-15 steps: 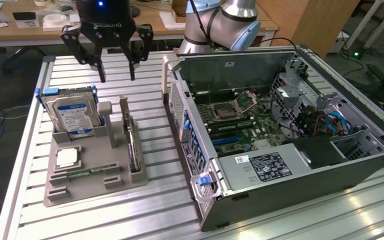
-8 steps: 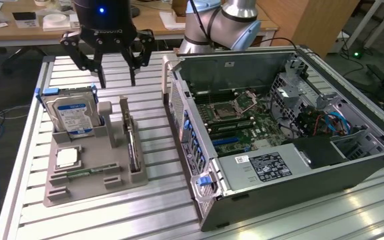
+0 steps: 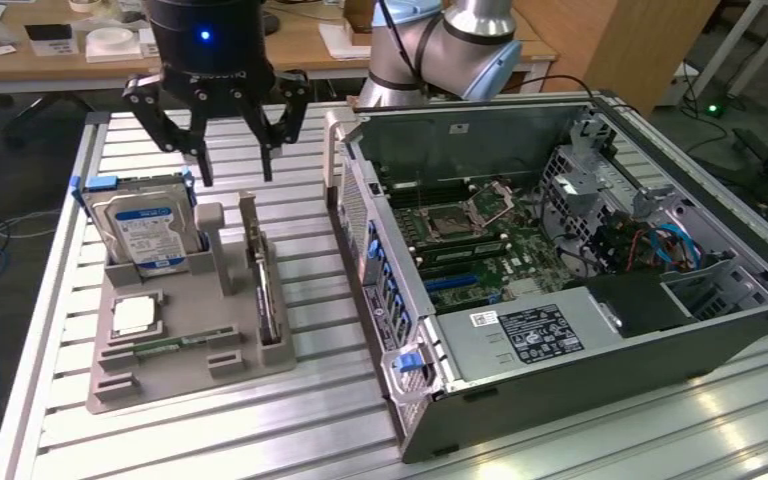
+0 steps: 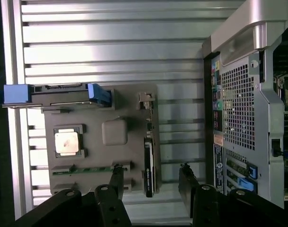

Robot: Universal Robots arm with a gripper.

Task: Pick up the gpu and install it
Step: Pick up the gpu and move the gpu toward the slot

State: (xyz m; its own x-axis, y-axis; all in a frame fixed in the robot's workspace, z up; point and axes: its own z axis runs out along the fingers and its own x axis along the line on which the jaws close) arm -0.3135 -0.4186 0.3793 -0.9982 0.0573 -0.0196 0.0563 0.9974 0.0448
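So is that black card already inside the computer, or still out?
Out. The gpu stands on edge in a slot of the grey holder, beside the open computer case.

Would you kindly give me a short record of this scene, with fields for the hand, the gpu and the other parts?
hand: open, holding nothing, above the grey holder
gpu: on edge in a slot of the holder, below the hand, untouched
hard drive: upright in the holder, toward the exterior view's left
memory stick: on its long edge in the holder
computer case: open, to the exterior view's right of the holder
task state: gpu not yet picked up
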